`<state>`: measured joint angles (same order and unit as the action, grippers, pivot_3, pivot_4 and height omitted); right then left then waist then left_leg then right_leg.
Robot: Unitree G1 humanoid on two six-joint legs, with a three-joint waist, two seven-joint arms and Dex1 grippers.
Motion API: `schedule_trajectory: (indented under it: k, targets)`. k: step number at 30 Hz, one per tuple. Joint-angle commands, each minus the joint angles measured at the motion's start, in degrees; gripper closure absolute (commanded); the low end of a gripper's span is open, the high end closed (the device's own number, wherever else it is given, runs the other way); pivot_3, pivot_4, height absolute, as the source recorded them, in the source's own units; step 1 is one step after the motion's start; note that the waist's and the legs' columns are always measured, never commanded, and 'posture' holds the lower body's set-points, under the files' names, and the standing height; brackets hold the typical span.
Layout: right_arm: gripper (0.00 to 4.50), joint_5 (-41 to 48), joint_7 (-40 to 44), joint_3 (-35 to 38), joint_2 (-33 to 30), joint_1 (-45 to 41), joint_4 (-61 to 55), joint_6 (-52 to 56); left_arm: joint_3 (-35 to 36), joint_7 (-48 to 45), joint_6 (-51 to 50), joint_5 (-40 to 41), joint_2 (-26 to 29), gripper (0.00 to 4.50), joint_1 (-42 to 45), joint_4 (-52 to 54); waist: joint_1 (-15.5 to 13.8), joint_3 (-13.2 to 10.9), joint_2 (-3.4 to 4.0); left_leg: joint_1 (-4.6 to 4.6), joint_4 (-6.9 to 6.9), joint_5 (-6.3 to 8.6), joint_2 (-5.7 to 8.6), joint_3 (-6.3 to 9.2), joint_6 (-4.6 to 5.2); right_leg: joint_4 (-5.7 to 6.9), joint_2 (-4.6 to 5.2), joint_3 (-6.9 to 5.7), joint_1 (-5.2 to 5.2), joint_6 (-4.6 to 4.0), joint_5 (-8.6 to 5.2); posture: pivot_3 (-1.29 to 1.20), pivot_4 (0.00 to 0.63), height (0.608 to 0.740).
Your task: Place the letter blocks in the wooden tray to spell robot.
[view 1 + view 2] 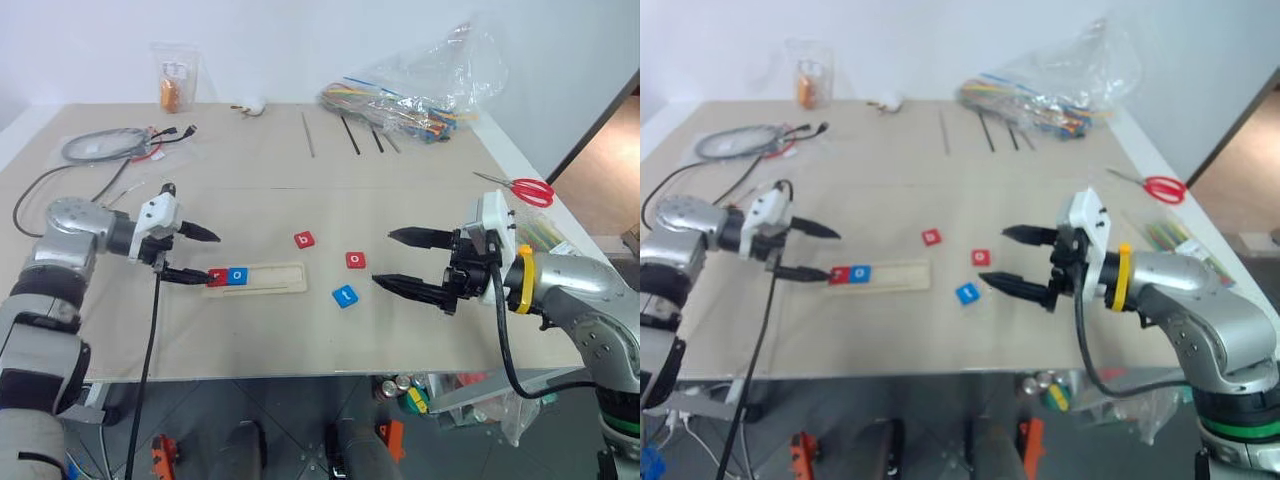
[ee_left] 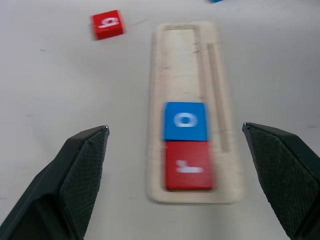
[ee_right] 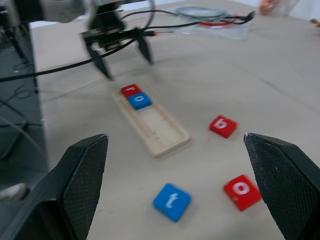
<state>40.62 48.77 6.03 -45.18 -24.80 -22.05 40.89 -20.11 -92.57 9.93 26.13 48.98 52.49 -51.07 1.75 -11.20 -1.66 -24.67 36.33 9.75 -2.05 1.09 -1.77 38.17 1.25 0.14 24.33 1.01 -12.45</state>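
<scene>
Beside the wooden tray (image 1: 262, 277) hangs the left hand (image 1: 200, 255), fingers apart; right hand (image 1: 405, 262) likewise.

Pale wall (image 1: 300, 40) behind a beige table (image 1: 420, 200), grey tiled floor (image 1: 280, 420) below

Beige table (image 1: 250, 330) — tray (image 1: 270, 278), tiles, scissors (image 1: 527, 189)

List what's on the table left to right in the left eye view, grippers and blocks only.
Left gripper → red r → blue o → red b → blue t → red o → right gripper.
</scene>
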Motion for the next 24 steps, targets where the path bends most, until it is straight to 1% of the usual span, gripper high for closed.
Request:
schedule_trajectory:
  k: [1,4,7,9,12,15,18,24]
  targets:
    - [0.0,-4.63,-4.63,-3.12,2.83,-4.13,2.88,-0.74,4.73,0.07,-3.77,6.77,1.67,0.05,-0.27,5.17,-0.08,0.0,0.0,0.0,0.01,0.0,-0.01,0.0,0.01,0.0,-0.01,-0.01,0.01,-0.06,-0.01,0.0,0.15,0.74]
    - [0.0,-9.36,-10.16,-7.35,6.9,-7.66,4.55,0.8,9.18,0.07,-7.45,9.18,2.28,0.05,-2.54,8.6,-0.16,0.0,0.0,0.0,0.01,-0.02,-0.05,-0.01,0.02,0.0,-0.06,0.0,0.03,-0.21,-0.05,0.0,0.15,0.74]
    - [0.0,-11.1,-18.55,-9.81,13.49,-11.52,6.04,7.97,14.5,0.07,-10.9,10.08,2.69,0.05,-6.49,12.62,0.3,0.0,0.0,-0.02,0.0,-0.02,-0.06,-0.06,0.02,0.02,-0.08,0.05,0.08,-0.02,0.06,0.0,0.15,0.74]
    - [0.0,-12.03,-22.26,-11.42,16.92,-13.03,6.26,12.6,17.76,0.88,-13.88,10.61,2.79,0.05,-9.76,16.27,0.33,0.0,0.0,-0.05,-0.04,-0.02,-0.1,-0.05,0.02,0.03,-0.12,0.05,0.13,-0.01,0.07,0.0,0.15,0.74]
    - [0.0,-15.67,-28.12,-14.31,21.23,-15.37,6.64,17.03,21.19,2.24,-17.32,11.21,3.63,0.05,-17.47,25.47,0.38,0.0,0.0,-0.06,-0.09,-0.01,-0.18,-0.07,0.02,0.03,-0.17,0.07,0.18,-0.05,0.05,0.0,0.15,0.74]
    - [0.0,-17.12,-31.95,-14.61,25.04,-17.7,7.73,21.51,24.22,4.07,-20.13,11.75,3.37,0.05,-21.98,31.49,0.32,0.01,-0.01,-0.15,-0.12,-0.01,-0.19,-0.08,0.02,0.07,-0.17,0.08,0.34,-0.07,0.05,0.0,0.15,0.74]
    - [0.0,-21.24,-36.23,-16.55,28.36,-19.7,11.71,22.88,27.37,7.58,-21.39,12.4,1.71,0.05,-24.49,36.25,-0.03,0.02,-0.03,-0.41,-0.04,-0.06,-0.27,-0.06,0.02,0.11,-0.27,0.06,0.63,-0.17,0.2,0.0,0.15,0.74]
    - [0.0,-25.9,-38.02,-18.23,31.33,-22.19,19.28,21.23,30.08,9.53,-23.78,12.89,0.34,0.05,-27.31,41.01,-0.21,0.04,-0.07,-0.39,-0.01,-0.11,-0.38,-0.24,0.07,0.08,-0.34,0.2,0.68,-0.27,0.32,0.0,0.15,0.74]
